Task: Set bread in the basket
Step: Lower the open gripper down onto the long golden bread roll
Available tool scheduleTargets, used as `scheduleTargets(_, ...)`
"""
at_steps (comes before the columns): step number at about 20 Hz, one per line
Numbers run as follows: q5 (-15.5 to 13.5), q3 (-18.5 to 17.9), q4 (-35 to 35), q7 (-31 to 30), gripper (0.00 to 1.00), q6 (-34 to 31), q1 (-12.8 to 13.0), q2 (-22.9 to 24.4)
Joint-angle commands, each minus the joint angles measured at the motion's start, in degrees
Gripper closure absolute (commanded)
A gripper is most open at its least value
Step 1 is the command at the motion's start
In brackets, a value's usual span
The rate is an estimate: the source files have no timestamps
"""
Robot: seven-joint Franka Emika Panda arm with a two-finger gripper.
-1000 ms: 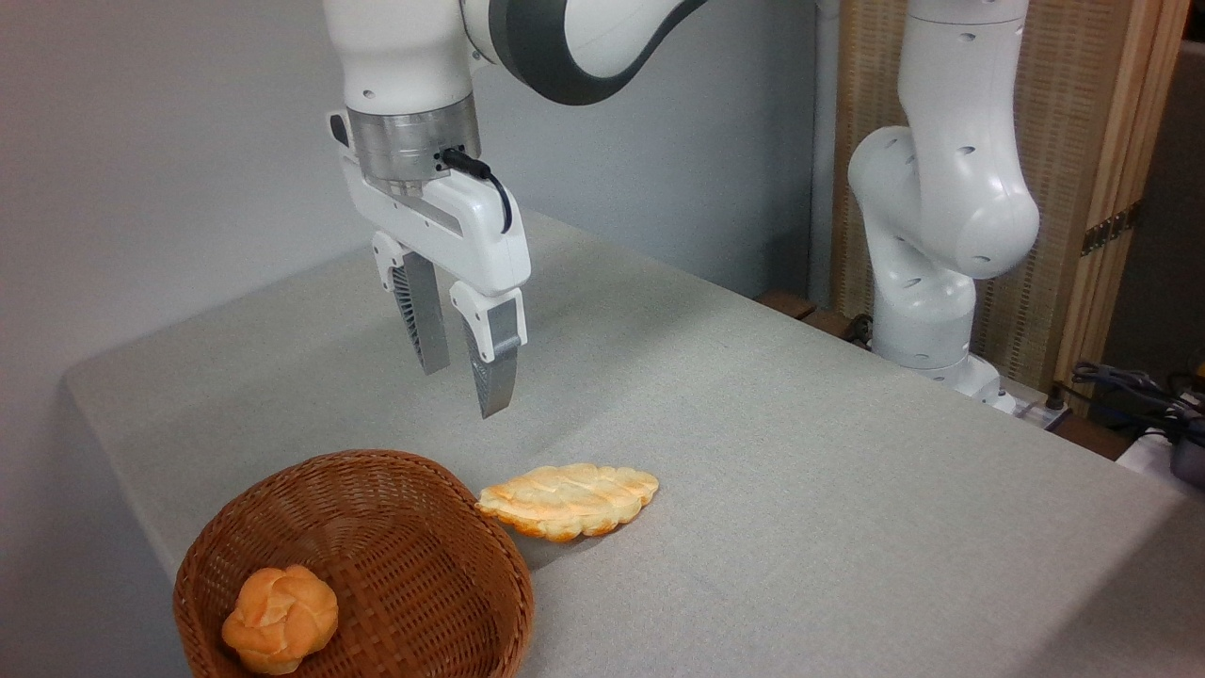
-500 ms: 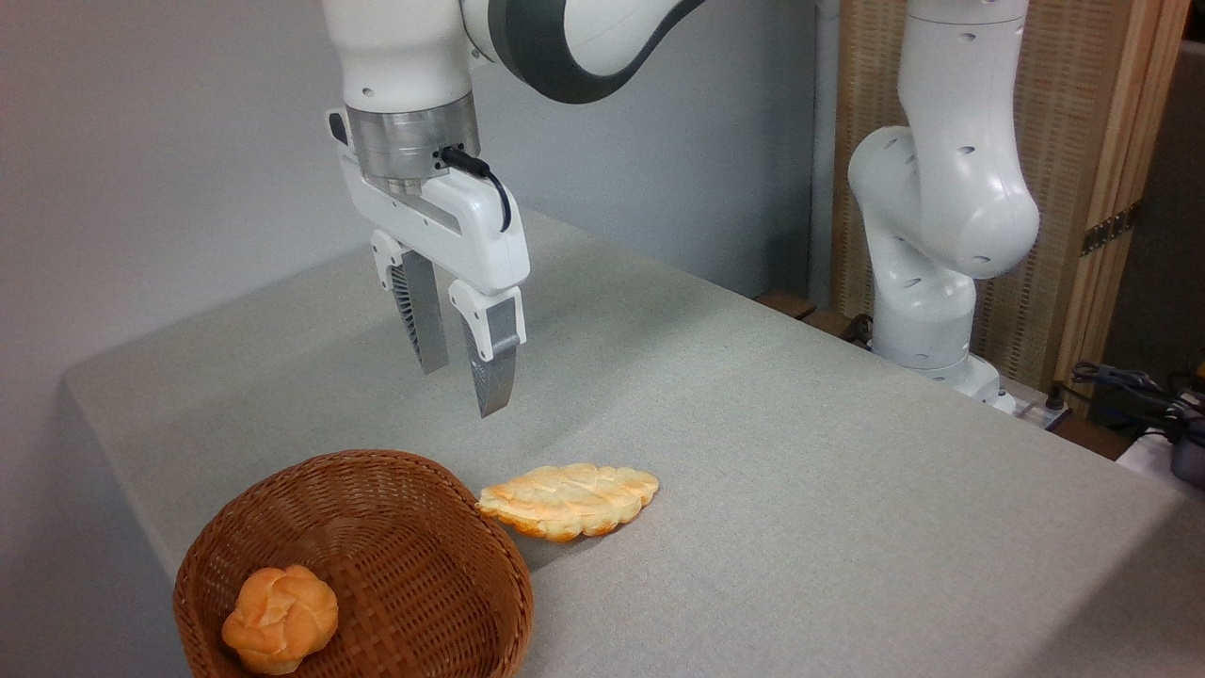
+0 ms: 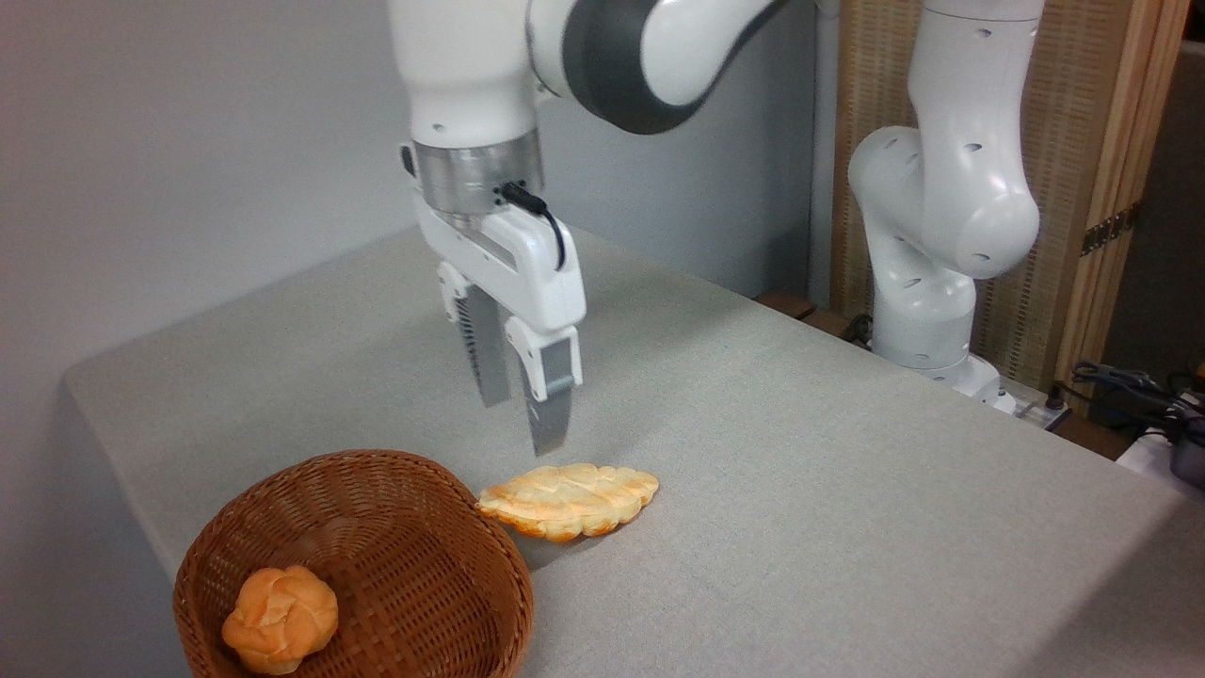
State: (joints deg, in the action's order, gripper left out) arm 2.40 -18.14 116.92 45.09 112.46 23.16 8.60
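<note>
The bread is a flat, leaf-shaped pastry with orange-brown scalloped edges, lying on the grey table just right of the basket. Its left tip touches or nearly touches the rim of the round brown wicker basket at the front left. My gripper hangs well above the bread, pointing down. It is open, and nothing sits between the two fingers. The front fingertip is well above the pastry.
A small round knotted orange bun lies inside the basket at its front left. The arm's white base stands at the table's right rear. Cables lie off the table at the far right. The table's left edge runs close to the basket.
The gripper has moved right and down, from above the table behind the basket to high over the bread. Its fingers stand about as wide apart as before. Bread, basket and bun have not moved.
</note>
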Motion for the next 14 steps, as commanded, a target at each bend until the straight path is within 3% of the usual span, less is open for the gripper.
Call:
scheduleTargets(1, 2.2, -2.5, 6.4, 4.6, 0.00, 5.7, 0.3, 1.9)
scheduleTargets(5, 2.4, -2.8, 8.7, 4.7, 0.00, 9.6, 0.6, 0.7)
scheduleTargets(14, 2.1, -2.8, 8.8, 4.7, 0.00, 11.9, 1.9, -2.6)
